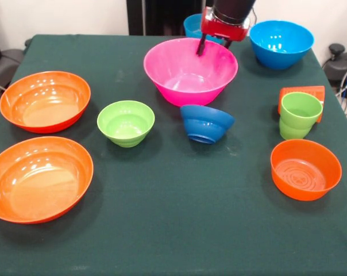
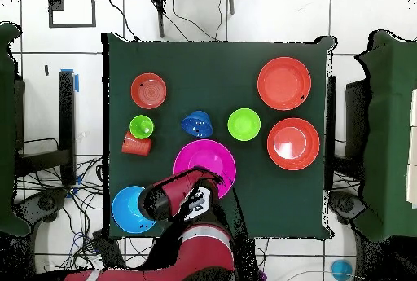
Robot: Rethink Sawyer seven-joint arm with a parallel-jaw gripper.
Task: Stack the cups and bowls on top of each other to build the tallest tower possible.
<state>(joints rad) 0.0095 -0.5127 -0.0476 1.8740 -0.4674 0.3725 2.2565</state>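
Bowls of glossy plastic lie spread over the dark green desk point(image 1: 173, 230), none stacked: the big pink bowl point(image 1: 190, 70) stands alone near the far middle, with the small dark blue bowl point(image 1: 207, 123) tilted on its side just in front of it. The red and black end effector point(image 1: 211, 44) hangs over the pink bowl's far rim, apparently with one dark finger point(image 1: 201, 46) dipping inside, though whether it is spread or pressed together cannot be told. At the right, the lime green tapered cup point(image 1: 299, 115) stands upright against the orange cup point(image 1: 303, 95) lying on its side.

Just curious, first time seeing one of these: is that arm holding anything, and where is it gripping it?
It cannot be told: the gripper sits at the pink bowl's far rim.
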